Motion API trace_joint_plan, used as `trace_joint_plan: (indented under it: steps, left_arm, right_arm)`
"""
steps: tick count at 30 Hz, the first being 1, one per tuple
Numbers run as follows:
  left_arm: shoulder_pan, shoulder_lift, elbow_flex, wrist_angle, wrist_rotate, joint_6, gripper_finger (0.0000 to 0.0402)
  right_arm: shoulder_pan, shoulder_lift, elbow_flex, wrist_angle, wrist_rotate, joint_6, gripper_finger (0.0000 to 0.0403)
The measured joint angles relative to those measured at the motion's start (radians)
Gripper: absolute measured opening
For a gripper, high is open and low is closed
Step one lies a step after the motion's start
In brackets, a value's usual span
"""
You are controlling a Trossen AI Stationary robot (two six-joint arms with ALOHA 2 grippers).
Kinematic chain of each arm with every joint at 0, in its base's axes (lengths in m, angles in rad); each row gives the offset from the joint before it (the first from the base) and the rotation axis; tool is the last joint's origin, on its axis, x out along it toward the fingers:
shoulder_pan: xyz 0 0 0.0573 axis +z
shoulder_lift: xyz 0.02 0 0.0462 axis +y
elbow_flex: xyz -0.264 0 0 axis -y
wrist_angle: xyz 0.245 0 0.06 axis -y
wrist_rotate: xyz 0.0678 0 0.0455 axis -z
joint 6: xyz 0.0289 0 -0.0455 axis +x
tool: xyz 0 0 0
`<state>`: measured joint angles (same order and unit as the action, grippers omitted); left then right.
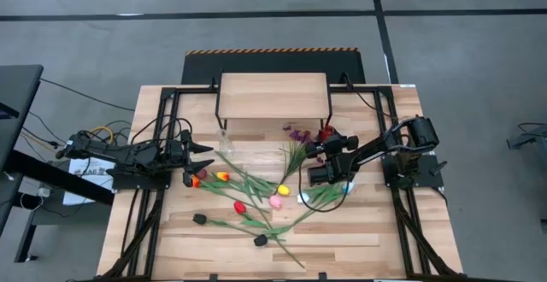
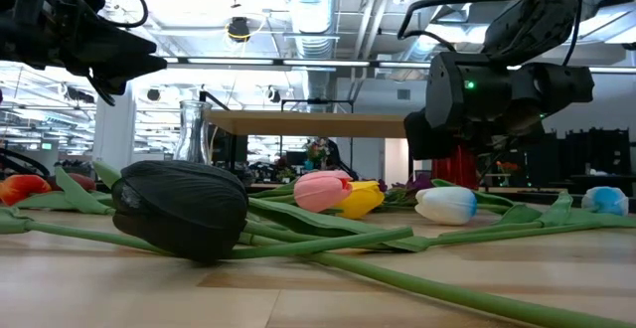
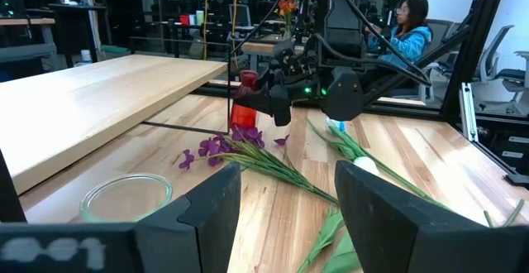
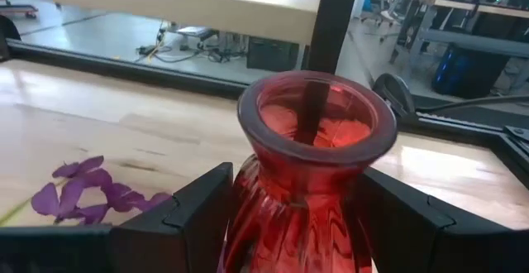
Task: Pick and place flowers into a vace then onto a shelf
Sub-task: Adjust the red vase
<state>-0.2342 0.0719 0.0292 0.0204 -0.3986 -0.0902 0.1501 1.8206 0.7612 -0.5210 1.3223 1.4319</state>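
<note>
Nearest to the low camera lies a black tulip head (image 2: 181, 209) on the table (image 1: 376, 248), with green stems running past it. At the left side, my left gripper (image 1: 205, 156) hovers over the table just beside an orange flower (image 1: 196, 180), and its fingers (image 3: 207, 215) stand apart with nothing between them. A clear glass vase (image 1: 225, 143) stands in front of the shelf (image 1: 273, 95). In the middle, the flowers (image 1: 256, 198) are spread flat on the wood: yellow, red, pink, white and black heads, and purple sprigs (image 4: 78, 192) closer to the shelf. To the right, my right gripper (image 4: 285, 211) has a red glass vase (image 4: 307, 174) between its fingers. The vase stands upright. I cannot tell if the fingers really press on it.
</note>
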Motion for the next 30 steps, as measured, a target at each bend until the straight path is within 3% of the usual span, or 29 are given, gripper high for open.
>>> trace_joint_plan:
  steps: [16,30]
  left_arm:
    - [0.0,0.0,0.0,0.0,0.0,0.0,0.0187]
    - [0.0,0.0,0.0,0.0,0.0,0.0,0.0187]
  right_arm:
    - [0.048,0.0,0.0,-0.016,-0.066,0.002,0.0228]
    - [0.136,-0.002,0.0,-0.261,-0.156,0.205,0.0228]
